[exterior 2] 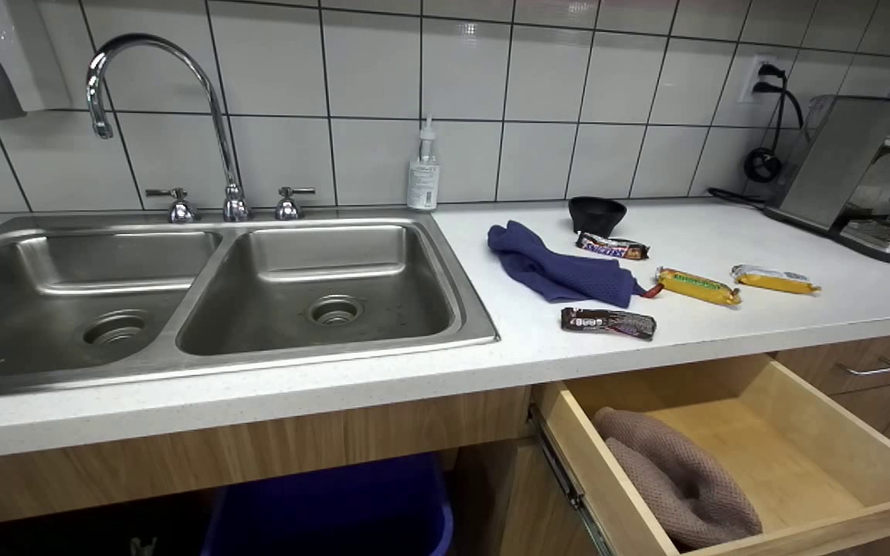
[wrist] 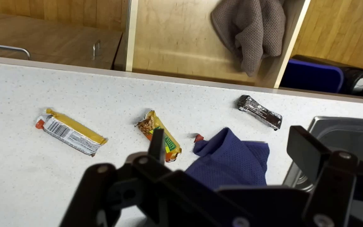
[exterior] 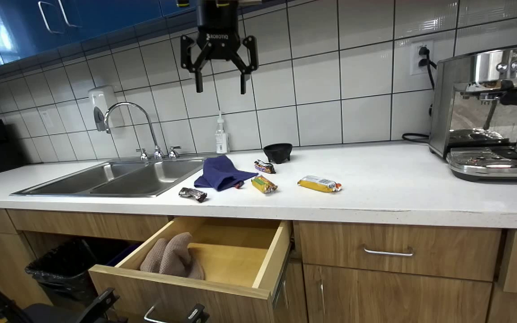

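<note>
My gripper [exterior: 221,87] hangs high above the counter in an exterior view, fingers wide apart with nothing between them. In the wrist view, a crumpled blue cloth [wrist: 235,157] lies below the gap between the fingers. A small red piece [wrist: 198,137] pokes out at its edge, the rest hidden. Around the cloth lie a yellow-green granola bar [wrist: 170,142], partly behind a finger, a dark brown bar [wrist: 259,112] and a yellow-white bar [wrist: 71,132]. Both exterior views show a brown-wrapped bar [exterior 2: 613,246] beside a small black bowl [exterior 2: 596,215]. My gripper touches none of these.
An open drawer [exterior: 231,255] under the counter holds a brown cloth [exterior: 171,258]. Left of the items are a double sink [exterior 2: 205,309] and tall faucet [exterior 2: 217,116]. A pump bottle [exterior: 221,137] stands by the wall; a coffee machine [exterior: 442,107] is at right.
</note>
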Motion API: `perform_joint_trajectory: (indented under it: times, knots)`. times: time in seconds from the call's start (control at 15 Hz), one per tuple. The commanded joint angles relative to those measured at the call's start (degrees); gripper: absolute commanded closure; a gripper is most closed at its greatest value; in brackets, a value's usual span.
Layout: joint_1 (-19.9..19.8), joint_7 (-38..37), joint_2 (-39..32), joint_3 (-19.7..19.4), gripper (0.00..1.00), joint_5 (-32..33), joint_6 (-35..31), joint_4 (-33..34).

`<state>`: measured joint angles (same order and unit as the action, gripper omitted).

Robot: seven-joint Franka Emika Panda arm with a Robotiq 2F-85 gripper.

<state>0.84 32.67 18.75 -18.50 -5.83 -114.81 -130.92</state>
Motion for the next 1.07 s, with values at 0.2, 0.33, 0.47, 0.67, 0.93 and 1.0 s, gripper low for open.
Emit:
perform_joint_trajectory:
  times: [0.2, 0.33, 0.47, 0.67, 0.93, 1.0]
  knots:
    - [-3.1, -1.6, -6.1, 1.5, 0.00, -1.4, -6.8, 0.7]
    - [-3.7, -1.5, -8.2, 1.4, 0.00, -1.8, -8.0, 1.5]
    - [-4.2, -1.3, -10.2, 1.4, 0.00, -2.3, -8.6, 2.3]
    - [-5.2, -1.1, -13.6, 1.6, 0.00, -2.6, -9.3, 4.4]
    - [-6.4, -1.5, -18.5, 2.1, 0.00, -2.9, -9.4, 8.8]
    - [-6.7, -2.0, -19.7, 2.3, 0.00, -2.7, -9.4, 10.0]
